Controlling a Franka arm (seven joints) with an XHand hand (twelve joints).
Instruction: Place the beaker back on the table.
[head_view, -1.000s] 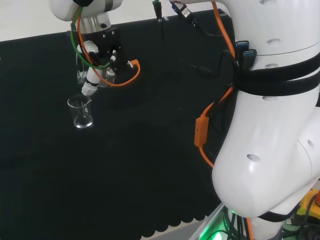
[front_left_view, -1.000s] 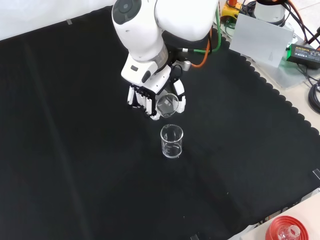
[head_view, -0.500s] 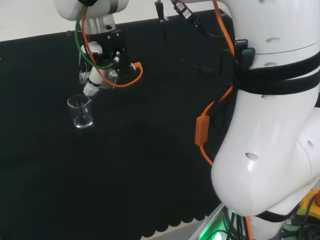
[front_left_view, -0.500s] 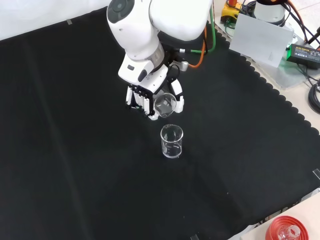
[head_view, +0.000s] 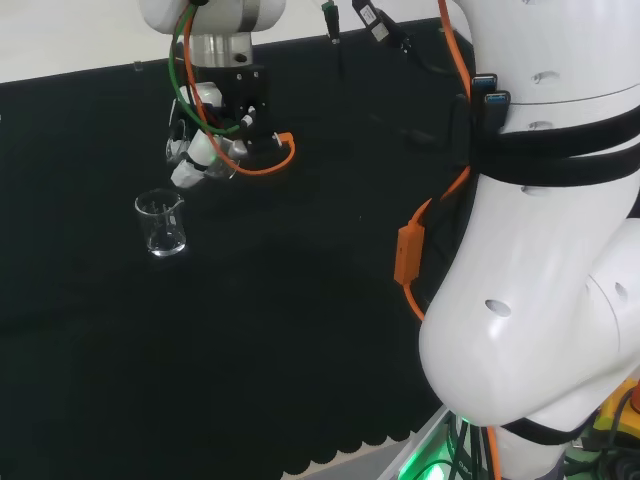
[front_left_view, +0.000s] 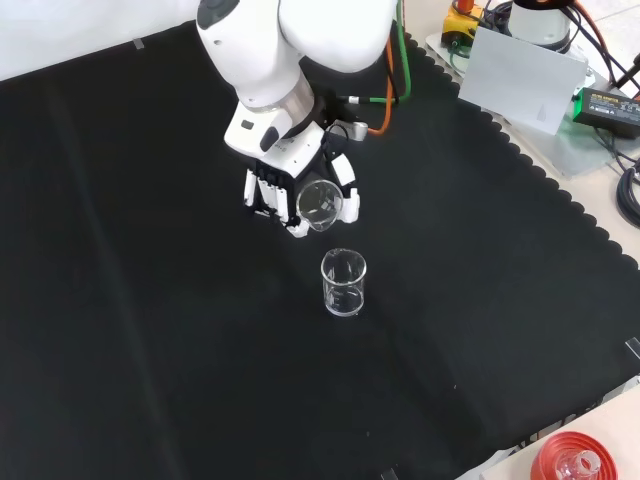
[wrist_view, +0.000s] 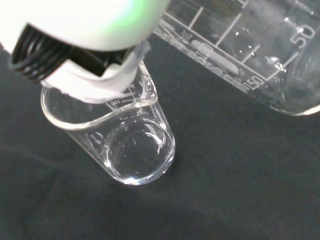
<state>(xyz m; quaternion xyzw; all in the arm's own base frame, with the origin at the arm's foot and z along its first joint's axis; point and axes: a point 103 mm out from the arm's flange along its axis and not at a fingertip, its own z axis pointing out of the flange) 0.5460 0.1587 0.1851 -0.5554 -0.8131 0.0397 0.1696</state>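
Observation:
In the front view the hand (front_left_view: 275, 190) hangs above the cloth with its fingers curled round a small clear beaker (front_left_view: 318, 203), which lies tilted with its mouth toward the camera. A second clear beaker (front_left_view: 343, 283) stands upright on the black cloth, just in front of the hand and apart from it. The head view shows the hand (head_view: 198, 150) up and to the right of that standing beaker (head_view: 163, 223). Seen from the wrist, the held beaker's marked wall (wrist_view: 250, 45) is close, a white finger (wrist_view: 85, 65) crosses the standing beaker (wrist_view: 120, 145).
A red ribbed stand with a flask (front_left_view: 570, 462) sits at the cloth's near right corner in the front view. A grey box (front_left_view: 520, 75) and cables lie beyond the scalloped cloth edge (front_left_view: 560, 190). The arm's white links (head_view: 540, 250) take up the head view's right.
The hand, still holding the tilted beaker, has drawn slightly away from the standing beaker: to the right in the head view, to the left in the front view. The standing beaker has not moved.

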